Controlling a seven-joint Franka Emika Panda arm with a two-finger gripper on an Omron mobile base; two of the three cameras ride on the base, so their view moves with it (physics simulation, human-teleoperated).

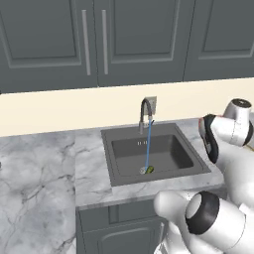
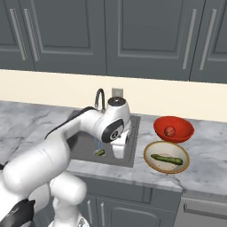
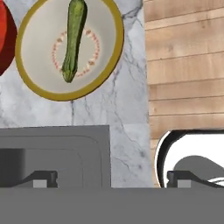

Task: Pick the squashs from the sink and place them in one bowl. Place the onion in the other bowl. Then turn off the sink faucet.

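Lying lengthwise in the shallow pale beige bowl with a thin brown rim, one slim dark green squash shows a bumpy mottled skin and a lighter tapered end; in the hand view it sits well ahead of the jaws, toward the left fingertip's side. The second green squash rests on the floor of the dark grey rectangular metal sink, right where the thin blue water stream from the slim grey gooseneck faucet lands, so the water partly blurs its outline. The two-finger gripper hangs over the sink's near right edge with its jaws spread wide and nothing between them. The small round maroon onion sits inside the deep bright red bowl, just beyond the beige one. In the hand view only a sliver of the red bowl is seen, cut off at the left edge. In the right base view the white arm hides much of the basin.
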